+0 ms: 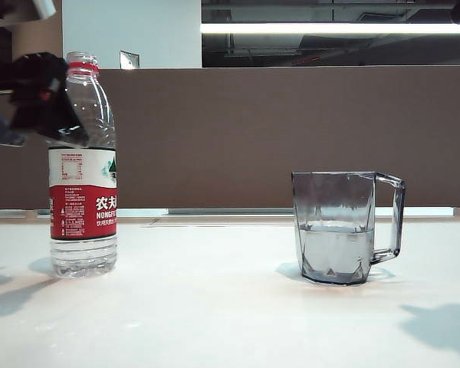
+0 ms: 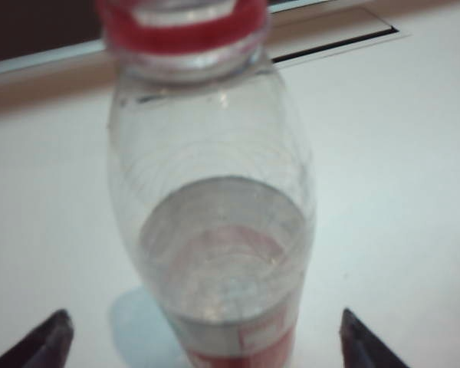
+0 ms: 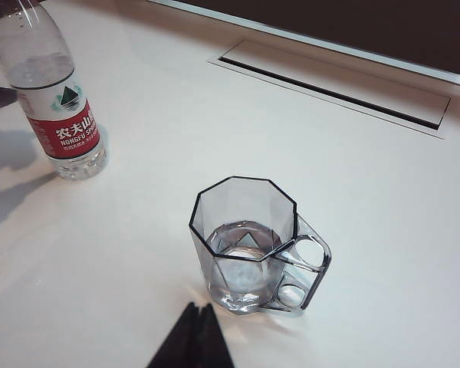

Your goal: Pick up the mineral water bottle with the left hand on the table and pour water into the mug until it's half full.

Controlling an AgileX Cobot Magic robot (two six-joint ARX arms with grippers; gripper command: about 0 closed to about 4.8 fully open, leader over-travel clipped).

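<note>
The mineral water bottle (image 1: 83, 165) stands upright and uncapped on the left of the table (image 1: 215, 307), well apart from the mug (image 1: 339, 228), which already holds water (image 1: 336, 249) to about half its height. The left hand (image 2: 203, 337) hovers beside the bottle's upper part, jaws spread wide and gripping nothing. The right gripper (image 3: 193, 337) hangs near the mug with its fingers together. A careless brush from the left hand could, I judge, tip the open bottle and spill it.

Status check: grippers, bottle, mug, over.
Left gripper open, straddling the upright mineral water bottle, no grip. Right gripper shut, up and to the right of the mug. Mug about half full. Nothing between them.
</note>
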